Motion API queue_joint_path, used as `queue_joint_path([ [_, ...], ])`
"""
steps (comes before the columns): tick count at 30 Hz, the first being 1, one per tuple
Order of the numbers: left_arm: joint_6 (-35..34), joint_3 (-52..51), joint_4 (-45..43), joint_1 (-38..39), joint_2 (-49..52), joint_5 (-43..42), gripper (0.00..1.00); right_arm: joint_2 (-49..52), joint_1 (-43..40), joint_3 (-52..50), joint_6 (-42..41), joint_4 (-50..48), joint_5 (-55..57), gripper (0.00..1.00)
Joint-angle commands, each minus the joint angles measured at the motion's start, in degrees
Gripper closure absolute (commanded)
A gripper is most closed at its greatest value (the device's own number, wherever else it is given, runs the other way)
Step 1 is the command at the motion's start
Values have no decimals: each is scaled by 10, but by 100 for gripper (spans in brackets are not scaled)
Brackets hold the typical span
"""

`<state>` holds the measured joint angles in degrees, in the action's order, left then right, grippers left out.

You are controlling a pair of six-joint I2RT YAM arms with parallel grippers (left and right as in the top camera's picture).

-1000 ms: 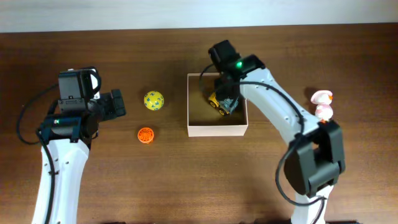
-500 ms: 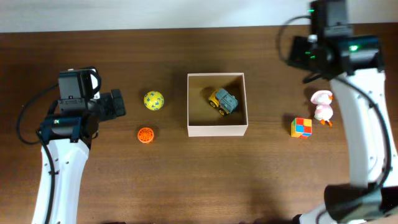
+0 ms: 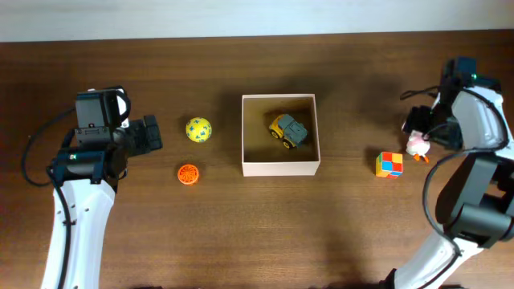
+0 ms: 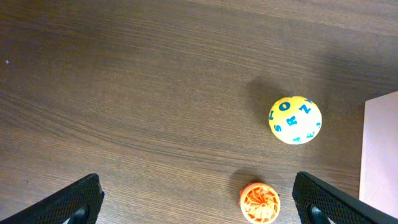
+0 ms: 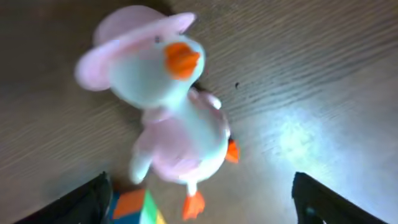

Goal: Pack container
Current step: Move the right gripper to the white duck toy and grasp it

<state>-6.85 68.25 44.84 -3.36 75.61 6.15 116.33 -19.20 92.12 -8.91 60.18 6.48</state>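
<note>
The container (image 3: 281, 168) is a square box with white walls and a tan inside, at the table's middle. A yellow and grey toy truck (image 3: 288, 130) lies in it. My right gripper (image 3: 429, 125) is open and hovers right above a pink and white duck (image 3: 416, 144). In the right wrist view the duck (image 5: 174, 118) fills the space ahead of my open gripper (image 5: 199, 208), untouched. My left gripper (image 3: 149, 135) is open and empty, left of a yellow ball (image 3: 198, 128); in the left wrist view the gripper (image 4: 202, 205) is wide open above the table.
An orange wheel-like disc (image 3: 188, 173) lies below the ball, also in the left wrist view (image 4: 260, 203) with the ball (image 4: 295, 120). A coloured cube (image 3: 389, 164) sits left of the duck, its corner showing (image 5: 134, 208). The container's edge (image 4: 380, 155) shows at far right.
My right arm left the toy truck in the container, swung away to the far right and came down over the duck. The left arm has not moved.
</note>
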Motion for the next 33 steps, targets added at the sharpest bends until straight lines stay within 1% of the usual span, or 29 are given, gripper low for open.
queue_joint_path([
  [1,9,14,0,-2,3,-6,1,13,-11,-9,14,-14,-20,12],
  [5,9,14,0,-2,3,-6,1,33,-11,-10,18,-28,-30,12],
  [8,9,14,0,-2,3,-6,1,47,-10,-15,27,-47,-54,20],
  [9,9,14,0,-2,3,-6,1,51,-10,-18,27,-54,-63,25],
  [11,9,14,0,-2,3,-6,1,59,-10,-25,24,-65,-63,46],
  [12,9,14,0,-2,3,-6,1,64,-10,-31,23,-73,-63,52],
  [15,9,14,0,-2,3,-6,1,67,-10,-34,20,-75,-67,55],
  [16,9,14,0,-2,3,-6,1,66,-10,-33,19,-74,-68,60],
  [18,9,14,0,-2,3,-6,1,56,-10,-22,9,-64,-71,67],
  [22,9,14,0,-2,3,-6,1,3,1,17,3,-37,-101,75],
  [27,9,14,0,-2,3,-6,1,-89,54,80,3,6,-119,96],
  [30,9,14,0,-2,3,-6,1,-143,110,108,-6,35,-123,96],
  [33,9,14,0,-2,3,-6,1,-183,179,111,-25,44,-123,96],
])
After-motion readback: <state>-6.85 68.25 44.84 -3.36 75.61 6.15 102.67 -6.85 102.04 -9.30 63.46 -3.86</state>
